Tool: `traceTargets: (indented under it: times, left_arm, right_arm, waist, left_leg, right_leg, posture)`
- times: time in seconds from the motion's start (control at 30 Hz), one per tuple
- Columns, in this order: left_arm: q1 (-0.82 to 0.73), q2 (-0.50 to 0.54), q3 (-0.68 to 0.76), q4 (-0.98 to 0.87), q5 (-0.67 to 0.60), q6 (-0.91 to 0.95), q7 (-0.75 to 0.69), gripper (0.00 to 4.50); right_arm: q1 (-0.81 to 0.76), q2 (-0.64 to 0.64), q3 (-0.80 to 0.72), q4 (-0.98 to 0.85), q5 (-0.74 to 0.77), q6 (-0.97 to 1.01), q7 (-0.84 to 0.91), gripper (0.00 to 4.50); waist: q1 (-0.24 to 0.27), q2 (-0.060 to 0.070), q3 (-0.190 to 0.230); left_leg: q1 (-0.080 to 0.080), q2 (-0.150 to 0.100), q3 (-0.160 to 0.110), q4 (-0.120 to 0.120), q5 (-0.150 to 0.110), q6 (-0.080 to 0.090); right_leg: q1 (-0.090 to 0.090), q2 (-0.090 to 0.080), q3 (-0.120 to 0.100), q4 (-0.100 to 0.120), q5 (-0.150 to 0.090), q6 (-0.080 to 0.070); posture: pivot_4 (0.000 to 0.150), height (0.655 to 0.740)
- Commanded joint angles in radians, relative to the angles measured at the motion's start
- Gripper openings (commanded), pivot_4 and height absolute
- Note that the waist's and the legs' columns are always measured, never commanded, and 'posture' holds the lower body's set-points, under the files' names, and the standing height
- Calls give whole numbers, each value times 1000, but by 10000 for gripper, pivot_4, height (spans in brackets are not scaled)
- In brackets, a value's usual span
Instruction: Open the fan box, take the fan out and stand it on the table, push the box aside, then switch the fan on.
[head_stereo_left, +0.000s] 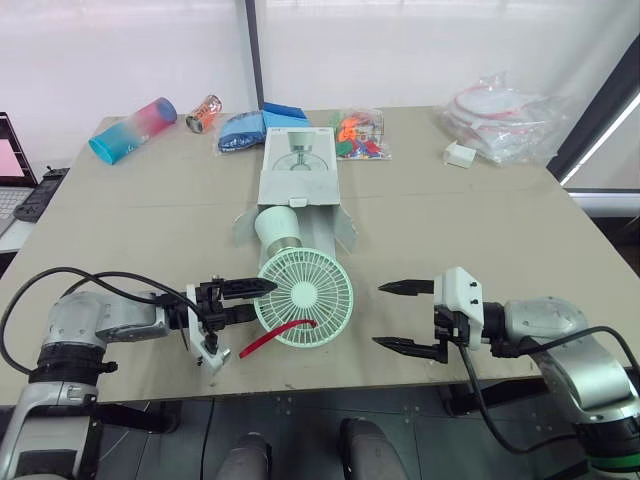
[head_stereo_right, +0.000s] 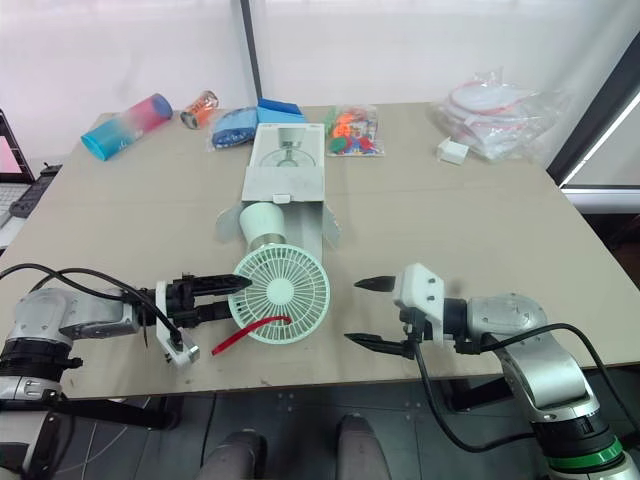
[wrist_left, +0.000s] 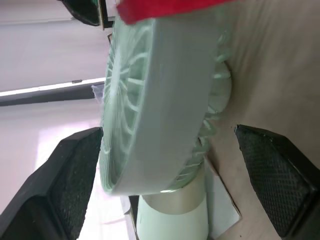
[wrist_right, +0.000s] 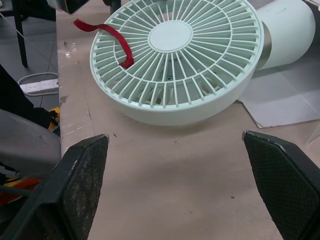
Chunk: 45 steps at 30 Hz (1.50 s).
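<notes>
Mint-green plastic makes up the one fan (head_stereo_left: 305, 295), which lies near the front edge of the table (head_stereo_left: 480, 230). Its round grilled head tips up toward the robot, and its pale cylindrical body points back into the mouth of the one white box (head_stereo_left: 300, 170). The box lies flat behind it with its flaps splayed open and a picture of the fan printed on top. A single red strap (head_stereo_left: 285, 332) hangs from the grille and curls onto the table.

Two grippers flank the fan. The left gripper (head_stereo_left: 262, 298) sits at the head's left rim. In the left wrist view its fingers (wrist_left: 75, 170) stand spread on either side of the rim, and the far one is clear of it. The right gripper (head_stereo_left: 378, 316) hovers well to the right of the fan with its fingers (head_stereo_left: 410, 287) wide apart, holding nothing.

Along the back of the table lie:
- one blue-to-pink cylinder (head_stereo_left: 132, 128)
- one small can (head_stereo_left: 203, 113)
- one blue pouch (head_stereo_left: 243, 128)
- one packet of coloured bits (head_stereo_left: 360, 135)
- one small white block (head_stereo_left: 460, 155)
- a heap of clear plastic bags (head_stereo_left: 505, 115)

A laptop (head_stereo_left: 10, 170) shows at the left edge. The table is plain beige, and a white curtain (head_stereo_left: 400, 50) split by a dark post (head_stereo_left: 251, 50) hangs behind it.
</notes>
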Motion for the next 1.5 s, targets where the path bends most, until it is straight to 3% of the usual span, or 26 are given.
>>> traceTargets:
  times: [0.03,0.23,0.27,0.3,0.43,0.5,0.83,1.17,1.5]
  left_arm:
    - [-33,46,-139,-35,93,142,245,45000]
    - [-85,88,-332,-16,114,295,436,45000]
    - [-91,93,-351,-13,109,311,449,39470]
    - [-97,96,-369,-10,102,328,459,38323]
    - [-110,104,-418,-10,75,373,481,23799]
    - [-114,109,-440,-11,63,388,484,19447]
    - [-90,153,-502,-28,-50,381,452,19443]
    - [10,254,-407,-69,-533,167,219,19443]
    - [190,353,-323,-213,-995,189,-111,19443]
  right_arm:
    - [1,1,-15,-44,15,-4,-10,43780]
    - [4,2,-11,-50,13,-2,-21,43780]
    - [3,2,-10,-50,12,-3,-22,45000]
    - [3,2,-10,-49,11,-3,-23,45000]
    - [1,3,-7,-48,9,-3,-25,45000]
    - [2,2,-8,-48,10,-3,-23,45000]
    - [-1,4,2,-40,2,-7,-21,45000]
    - [-4,7,4,-32,0,-17,-23,45000]
    - [-24,24,26,-3,-13,-41,-16,45000]
  waist:
    - [1,0,0]
    - [3,0,0]
    - [3,0,0]
    - [3,0,0]
    - [6,0,0]
    - [7,0,0]
    - [7,0,0]
    - [7,0,0]
    - [7,0,0]
  left_leg:
    - [0,0,0,0,0,0]
    - [-1,0,0,0,0,0]
    - [-1,0,0,0,0,0]
    - [-1,0,0,0,0,0]
    - [-1,0,0,0,0,0]
    - [-1,0,0,1,0,0]
    - [-1,0,0,1,0,0]
    - [-2,0,0,2,0,0]
    - [-1,0,0,2,-1,1]
  right_leg:
    - [0,0,0,0,0,0]
    - [0,0,0,0,0,1]
    - [0,0,0,0,0,1]
    - [0,0,0,0,0,1]
    - [0,0,0,0,0,1]
    - [0,0,0,0,0,1]
    - [0,0,0,0,0,1]
    - [0,0,0,1,0,1]
    - [0,0,0,1,0,0]
  posture:
    - [1500,7400]
    - [1500,7400]
    - [1500,7400]
    - [1500,7400]
    - [1500,7400]
    - [1500,7400]
    - [1500,7400]
    - [1500,7400]
    - [1500,7400]
